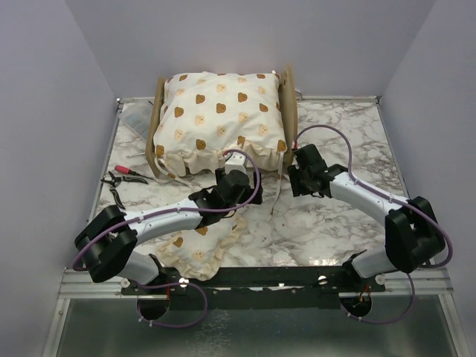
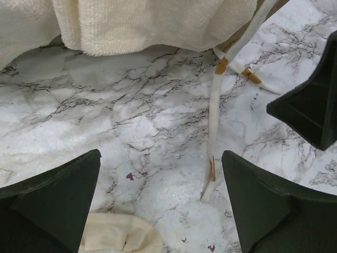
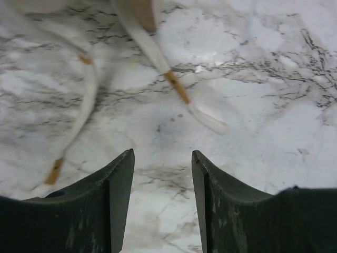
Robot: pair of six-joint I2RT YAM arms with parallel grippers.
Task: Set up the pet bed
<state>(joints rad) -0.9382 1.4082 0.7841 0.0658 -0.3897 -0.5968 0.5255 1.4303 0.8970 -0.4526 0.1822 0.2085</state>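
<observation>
The pet bed (image 1: 288, 111) stands at the back of the table, its plywood ends showing on either side of the large bear-print cushion (image 1: 223, 111) that lies on it. White ties (image 2: 213, 132) hang from the cushion's front onto the marble. My left gripper (image 1: 232, 175) hovers just in front of the cushion's ruffle (image 2: 131, 26), open, with the end of a white tie on the marble between its fingers (image 2: 160, 155). Over at the bed's front right corner my right gripper (image 1: 297, 169) is open too; its fingers (image 3: 162, 153) hold nothing, and two ties (image 3: 152, 52) lie ahead of them.
A small bear-print pillow (image 1: 201, 249) lies near the front edge under the left arm, and its corner (image 2: 118, 237) shows in the left wrist view. Red-handled pliers (image 1: 126, 172) and a clear plastic bag (image 1: 137, 123) lie at the left. Walls enclose the table.
</observation>
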